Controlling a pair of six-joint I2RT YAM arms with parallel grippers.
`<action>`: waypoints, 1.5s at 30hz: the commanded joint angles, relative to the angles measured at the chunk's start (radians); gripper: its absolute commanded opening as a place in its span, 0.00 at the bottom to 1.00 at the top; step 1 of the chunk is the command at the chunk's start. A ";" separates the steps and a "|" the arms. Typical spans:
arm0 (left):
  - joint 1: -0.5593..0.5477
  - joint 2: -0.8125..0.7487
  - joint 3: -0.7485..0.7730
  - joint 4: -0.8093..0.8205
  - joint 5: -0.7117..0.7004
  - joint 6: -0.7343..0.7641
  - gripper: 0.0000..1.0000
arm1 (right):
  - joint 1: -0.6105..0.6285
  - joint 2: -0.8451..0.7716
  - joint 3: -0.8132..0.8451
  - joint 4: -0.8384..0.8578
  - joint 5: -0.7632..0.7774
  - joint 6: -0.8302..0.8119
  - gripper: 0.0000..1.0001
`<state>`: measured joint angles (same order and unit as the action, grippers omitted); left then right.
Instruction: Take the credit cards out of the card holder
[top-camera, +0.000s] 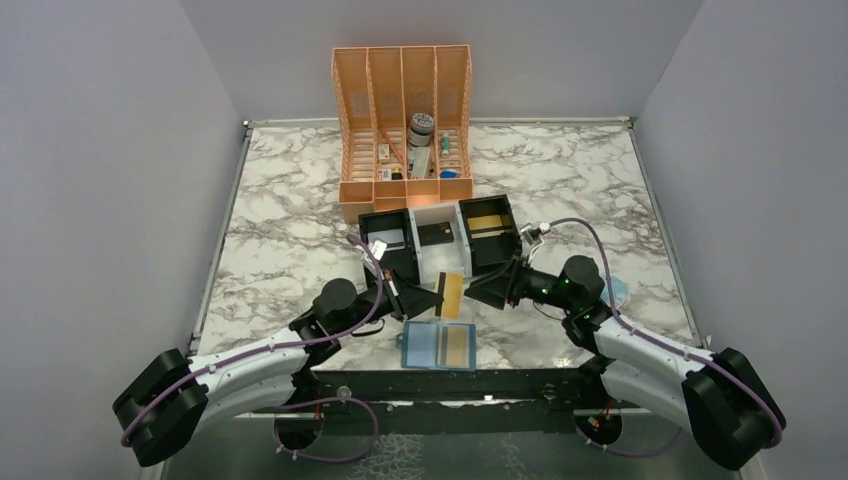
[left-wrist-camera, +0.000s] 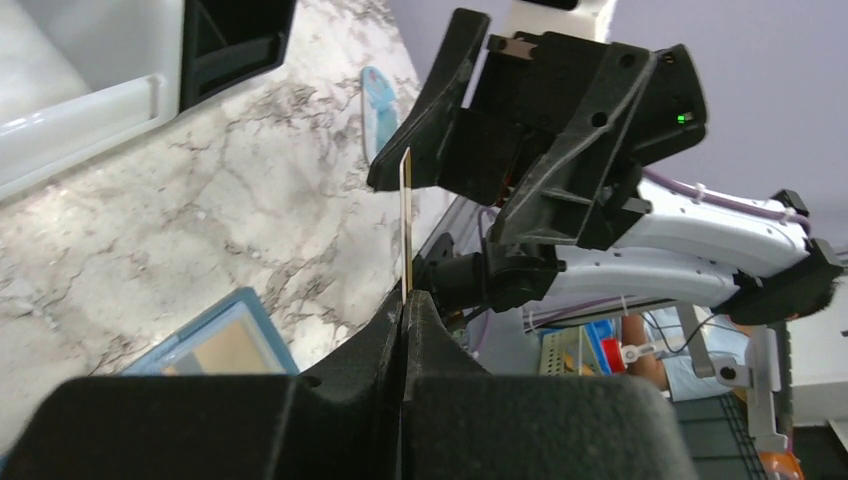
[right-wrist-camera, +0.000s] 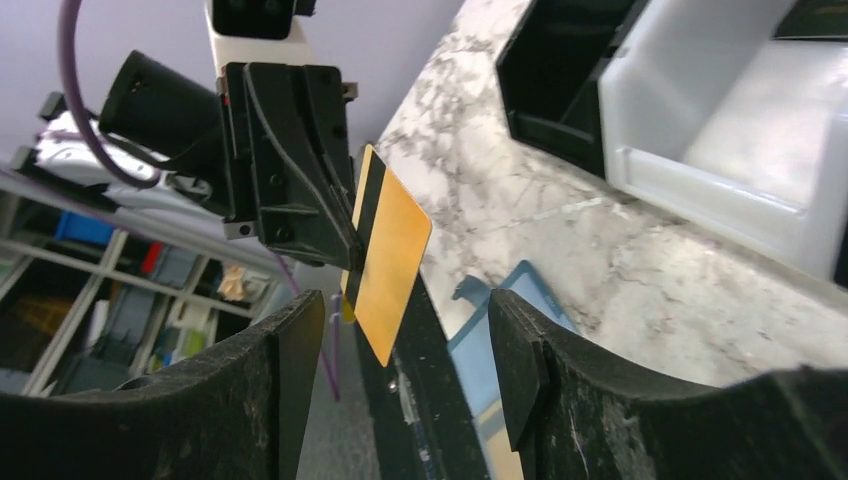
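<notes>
My left gripper (top-camera: 436, 298) is shut on one edge of a gold credit card (top-camera: 451, 295), holding it upright above the table; the left wrist view shows that card (left-wrist-camera: 406, 220) edge-on, rising from the closed fingertips (left-wrist-camera: 400, 312). My right gripper (top-camera: 471, 290) faces it, open, and the card's free end (right-wrist-camera: 385, 255) is still just short of its fingertips. The blue card holder (top-camera: 438, 346) lies open and flat at the table's near edge, with another gold card (top-camera: 458, 345) in its right pocket.
A black-and-white three-compartment tray (top-camera: 460, 262) sits just behind the grippers, holding a silver-white card (top-camera: 380, 245), a dark card (top-camera: 433, 232) and a gold card (top-camera: 487, 222). An orange file organizer (top-camera: 403, 190) stands behind it. A pale blue packet (top-camera: 617, 290) lies by the right arm.
</notes>
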<state>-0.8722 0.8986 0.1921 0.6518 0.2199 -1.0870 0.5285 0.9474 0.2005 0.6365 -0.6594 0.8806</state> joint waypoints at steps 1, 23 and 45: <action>-0.002 0.004 -0.013 0.136 0.042 -0.007 0.00 | 0.002 0.076 -0.005 0.239 -0.124 0.105 0.59; -0.019 0.058 -0.033 0.270 0.062 -0.019 0.00 | 0.075 0.269 0.021 0.447 -0.151 0.222 0.30; -0.017 0.037 -0.058 0.202 0.014 0.012 0.68 | 0.076 0.093 0.081 0.075 -0.004 0.011 0.01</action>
<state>-0.8860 0.9829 0.1486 0.9310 0.2573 -1.1187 0.5976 1.1542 0.2119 0.9997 -0.7891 1.0740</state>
